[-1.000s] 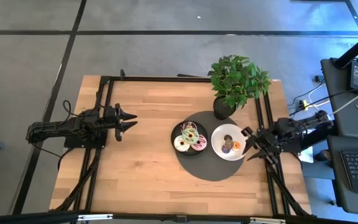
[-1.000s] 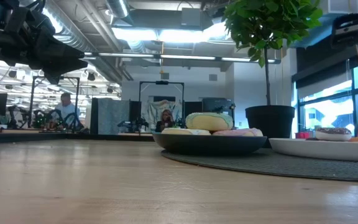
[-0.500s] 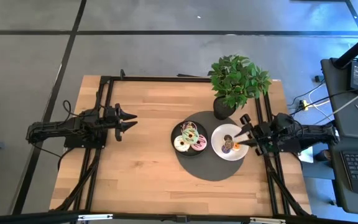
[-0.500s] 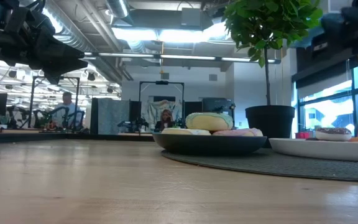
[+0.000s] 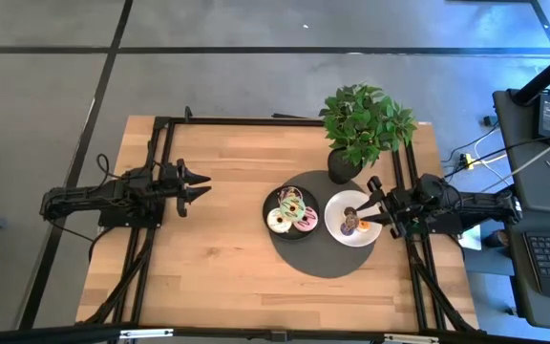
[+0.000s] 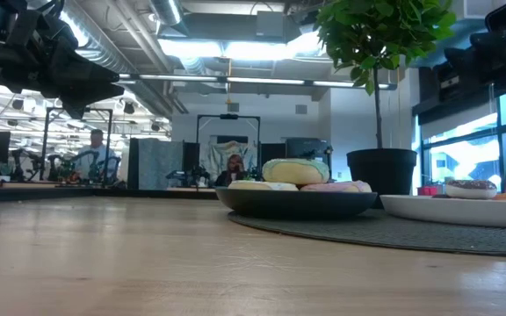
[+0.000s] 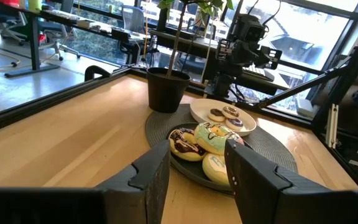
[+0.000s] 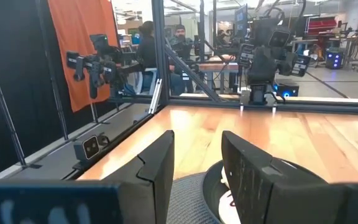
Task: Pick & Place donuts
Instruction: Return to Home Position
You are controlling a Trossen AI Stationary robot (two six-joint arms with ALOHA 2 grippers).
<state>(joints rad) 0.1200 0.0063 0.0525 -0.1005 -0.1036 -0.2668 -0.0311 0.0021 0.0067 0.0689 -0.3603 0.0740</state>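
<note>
Lying on the black plate (image 5: 266,206): four large donuts (image 5: 291,212) are clustered, touching one another. They are noted as a green-iced donut (image 5: 292,202), a cream donut, a pink donut and a chocolate-iced donut. In the low view the green-iced donut (image 6: 295,170) is seen propped above the rest.
Second group: four small donuts (image 5: 353,220), two iced brown, one purple and one orange, are laid close together on the white plate (image 5: 336,230).
Plates: the two are set just beside each other on a round dark mat (image 5: 318,258).
Tool, right side: the right gripper (image 5: 369,200) is held over the white plate's outer edge, on the side away from the black plate. Its fingers are spread and nothing is pinched. The small donuts are found just ahead of the fingertips, and the large donuts beyond them.
Tool, left side: the left gripper (image 5: 201,184) is held over the left part of the table (image 5: 218,258), well apart from both plates. Its fingers are spread and empty, and it is pointed toward the donuts. In the left wrist view the large donuts (image 7: 207,149) are framed past its two fingers (image 7: 151,180).
Surroundings: a potted plant (image 5: 363,122) is stood at the mat's far edge, just behind the plates.
Room: people at desks are made out in the background of the low view.
</note>
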